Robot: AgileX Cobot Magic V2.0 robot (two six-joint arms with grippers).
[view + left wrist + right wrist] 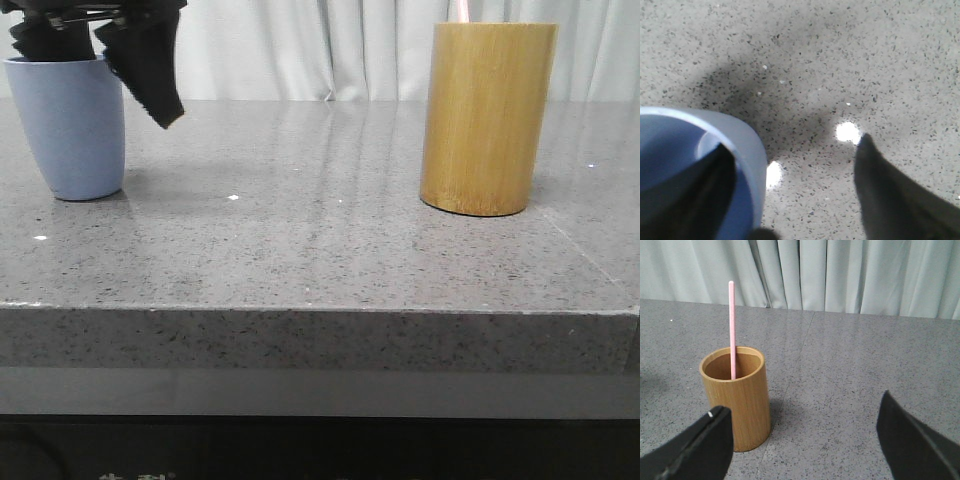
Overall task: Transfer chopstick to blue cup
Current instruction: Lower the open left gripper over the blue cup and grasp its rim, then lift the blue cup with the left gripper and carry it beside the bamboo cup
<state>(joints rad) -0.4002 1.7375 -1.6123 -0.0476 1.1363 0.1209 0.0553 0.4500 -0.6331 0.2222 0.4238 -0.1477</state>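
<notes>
The blue cup (75,125) stands upright at the table's far left and is empty; its rim also shows in the left wrist view (747,150). My left gripper (793,142) is open and straddles the cup's wall: one finger (700,200) reaches inside the cup, the other (145,70) hangs outside it. One pink chopstick (732,325) stands in the bamboo holder (740,400) on the right; only its tip (462,10) shows in the front view. My right gripper (802,405) is open and empty, held back from the holder, and is out of the front view.
The bamboo holder (487,115) stands right of centre on the grey speckled stone table (320,250). A pale curtain (330,45) hangs behind the table. The table's front edge (320,310) runs across the front view.
</notes>
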